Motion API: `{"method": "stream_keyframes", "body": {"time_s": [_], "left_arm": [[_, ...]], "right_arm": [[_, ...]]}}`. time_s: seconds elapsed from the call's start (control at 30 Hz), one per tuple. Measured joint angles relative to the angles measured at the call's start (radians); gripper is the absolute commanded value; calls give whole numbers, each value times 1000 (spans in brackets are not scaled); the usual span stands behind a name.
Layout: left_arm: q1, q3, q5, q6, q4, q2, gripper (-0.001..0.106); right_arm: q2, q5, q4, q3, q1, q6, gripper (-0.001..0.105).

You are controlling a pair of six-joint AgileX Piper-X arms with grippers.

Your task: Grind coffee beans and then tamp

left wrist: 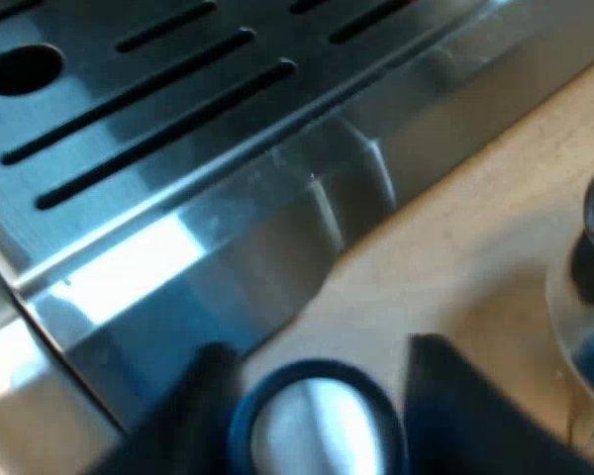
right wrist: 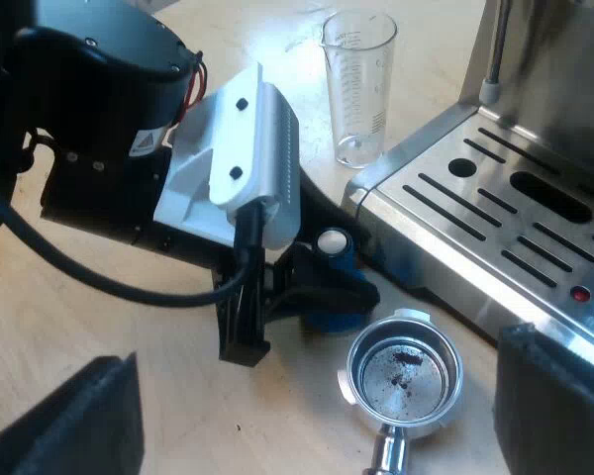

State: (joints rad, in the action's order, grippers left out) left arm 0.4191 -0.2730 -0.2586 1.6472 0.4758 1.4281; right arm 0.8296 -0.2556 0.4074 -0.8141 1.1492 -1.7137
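I'm clamping my left gripper on the blue tamper just beside the espresso machine, probably to lift it, and hovering my right gripper, fingers wide apart, over the nearly empty holder.

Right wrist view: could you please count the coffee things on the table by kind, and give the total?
machine: 1
glass: 1
tamper: 1
holder: 1
Total: 4
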Motion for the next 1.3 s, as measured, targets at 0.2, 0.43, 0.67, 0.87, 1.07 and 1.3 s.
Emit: {"method": "stream_keyframes", "body": {"time_s": [0.2,0.43,0.67,0.87,1.07,1.3], "left_arm": [[0,0,0,0,-2,-3,1],[0,0,0,0,-23,-152,1],[0,0,0,0,-156,-320,1],[0,0,0,0,-232,-495,1],[0,0,0,0,-349,-649,1],[0,0,-8,0,-496,-809,1]], "right_arm": [[0,0,0,0,0,0,74],[0,0,0,0,0,0,74],[0,0,13,0,0,0,74],[0,0,68,0,0,0,74],[0,0,100,0,0,0,74],[0,0,107,0,0,-1,74]]}}
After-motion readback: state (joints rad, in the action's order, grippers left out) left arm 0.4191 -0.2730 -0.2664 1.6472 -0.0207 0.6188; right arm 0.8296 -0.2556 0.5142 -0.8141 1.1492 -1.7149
